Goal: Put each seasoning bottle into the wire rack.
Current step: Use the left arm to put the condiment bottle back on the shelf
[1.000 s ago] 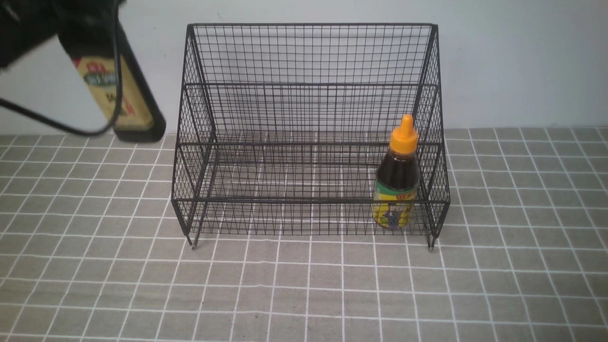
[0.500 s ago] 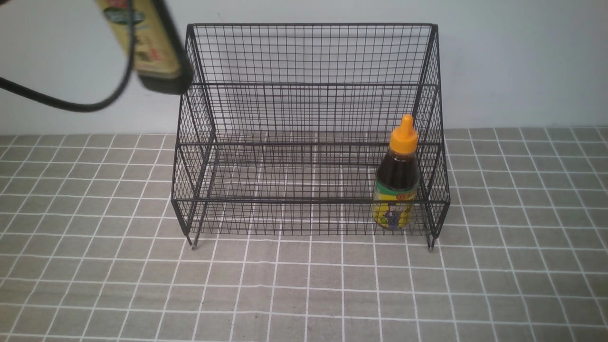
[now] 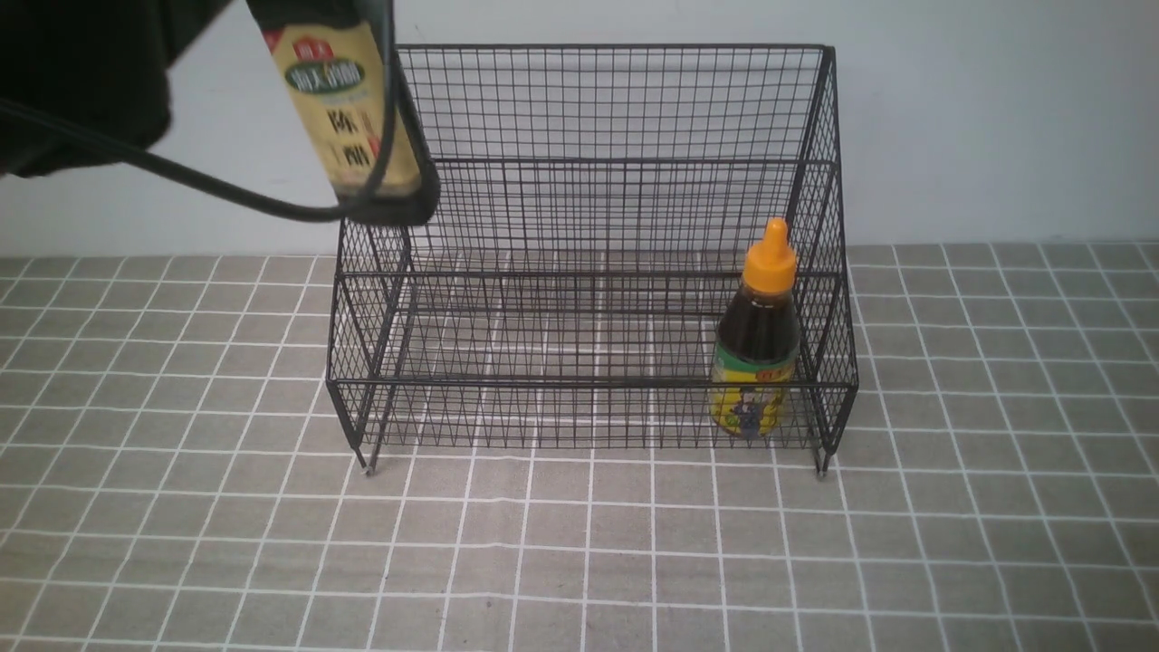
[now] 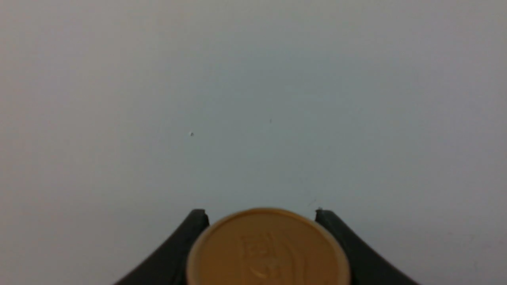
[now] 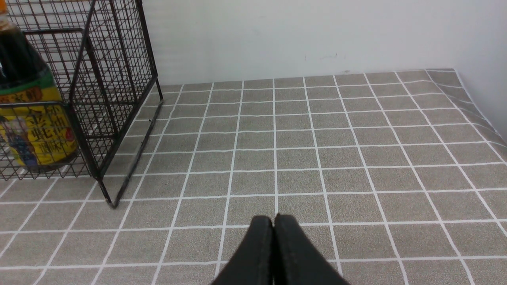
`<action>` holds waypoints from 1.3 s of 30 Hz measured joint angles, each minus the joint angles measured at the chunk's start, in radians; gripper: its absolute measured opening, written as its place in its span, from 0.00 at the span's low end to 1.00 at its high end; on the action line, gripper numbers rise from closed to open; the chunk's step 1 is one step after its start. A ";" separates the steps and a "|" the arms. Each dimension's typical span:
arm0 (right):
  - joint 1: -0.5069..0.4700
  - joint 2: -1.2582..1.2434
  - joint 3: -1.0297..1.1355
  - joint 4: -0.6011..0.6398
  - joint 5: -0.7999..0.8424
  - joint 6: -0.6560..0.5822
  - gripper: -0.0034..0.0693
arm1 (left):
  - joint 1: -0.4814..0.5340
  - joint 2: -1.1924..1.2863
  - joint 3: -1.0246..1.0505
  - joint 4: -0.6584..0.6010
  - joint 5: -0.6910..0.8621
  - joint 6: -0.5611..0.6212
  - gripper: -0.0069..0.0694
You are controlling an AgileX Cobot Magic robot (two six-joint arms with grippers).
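Note:
The tall seasoning bottle [image 3: 349, 109] with a tan label hangs tilted in the air over the wire rack's [image 3: 589, 109] upper left corner. My left gripper [image 4: 261, 214] is shut on it, with a black finger on each side of the gold cap [image 4: 267, 249]. The left arm [image 3: 81, 81] fills the front view's top left. The short seasoning bottle [image 3: 756, 349] with the orange nozzle stands upright in the rack's lower tier at the right end, and the short bottle [image 5: 27, 111] also shows through the rack's front mesh [image 5: 115, 79]. My right gripper [image 5: 273, 221] is shut and empty, low over the cloth to the right of the rack.
A black cable [image 3: 226, 195] loops from the left arm across the front of the held bottle. A grey checked cloth [image 3: 579, 543] covers the table. A white wall [image 3: 996, 118] stands right behind the rack, and another wall [image 5: 487, 59] closes the cloth's far right edge.
The left arm has carried the tall bottle up and to the right, from left of the rack to over its upper left corner. The short bottle and right gripper have not moved.

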 joint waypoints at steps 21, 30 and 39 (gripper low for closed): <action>0.000 0.000 0.000 0.000 0.000 0.000 0.03 | -0.001 0.221 0.000 -0.019 0.044 0.011 0.49; 0.000 0.000 0.000 0.000 0.000 0.000 0.03 | -0.002 0.254 -0.003 -0.019 0.051 0.011 0.49; 0.000 0.000 0.000 0.000 0.000 0.000 0.03 | -0.002 0.248 -0.012 -0.031 0.048 0.039 0.59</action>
